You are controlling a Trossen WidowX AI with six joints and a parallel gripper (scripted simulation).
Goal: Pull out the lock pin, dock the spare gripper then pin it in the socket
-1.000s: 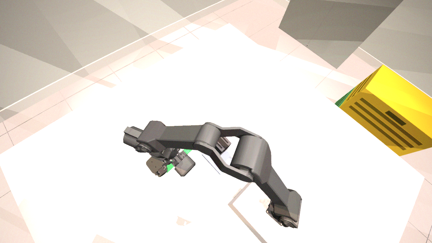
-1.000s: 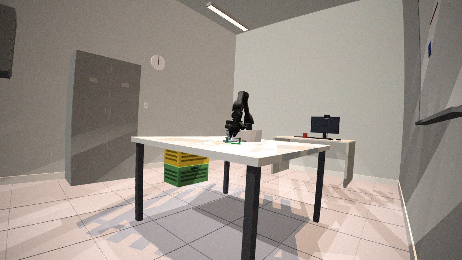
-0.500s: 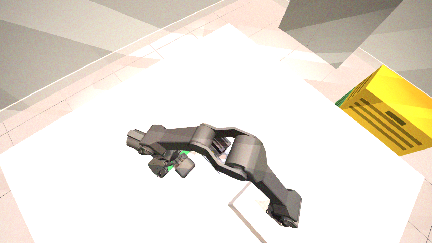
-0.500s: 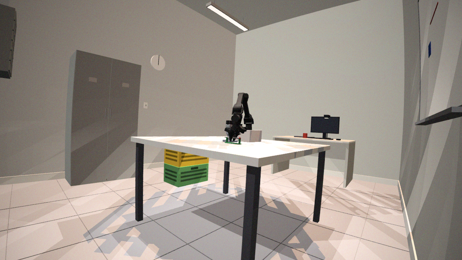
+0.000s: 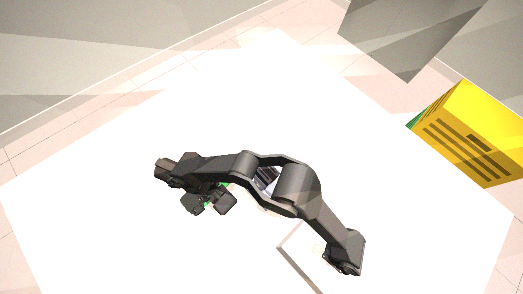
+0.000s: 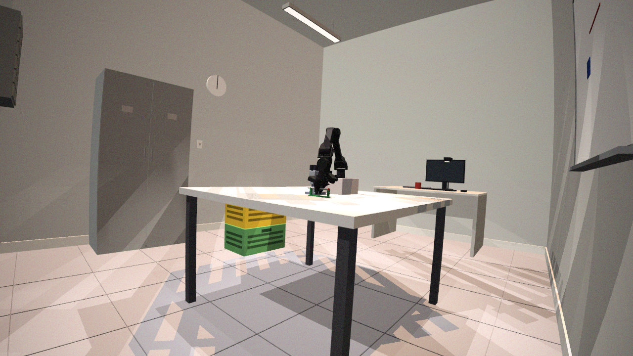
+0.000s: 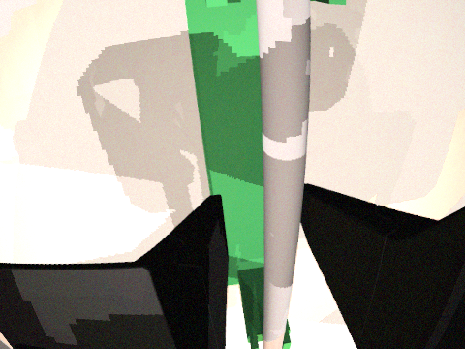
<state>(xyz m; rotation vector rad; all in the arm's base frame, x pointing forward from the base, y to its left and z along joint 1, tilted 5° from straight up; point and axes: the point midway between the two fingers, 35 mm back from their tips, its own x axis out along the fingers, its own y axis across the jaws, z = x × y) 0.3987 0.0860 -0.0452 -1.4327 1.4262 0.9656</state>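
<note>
I'm down over the green holder [image 5: 224,183] [image 6: 319,196] [image 7: 232,145] now, my gripper [image 5: 207,201] [image 6: 318,191] [image 7: 260,202] pointing at the table [image 5: 109,237] [image 6: 265,201], and here's the pin [image 6: 325,189] [image 7: 286,208], right between my 2 fingers! It's a grey rod running lengthwise above the holder, its red head [image 6: 329,190] at 1 end, and it is out of the socket.

My fingers are partly open, no firm grip: on 1 side there's a plain gap between black finger and rod, while on the other the finger edge meets the rod in the wrist view. Whether that's real contact, I cannot tell.

Over beside the holder stands a grey unit with a dark top [image 5: 268,174] [image 6: 313,167], partly hidden by my arm [image 5: 215,168] [image 6: 329,141]; how it sits in the mount, I cannot make out. My arm bends high over the table from its pale block [image 5: 303,248] [image 6: 349,186]. And beyond the table, 2 crates: yellow [image 5: 475,120] [image 6: 255,216] on top of green.
</note>
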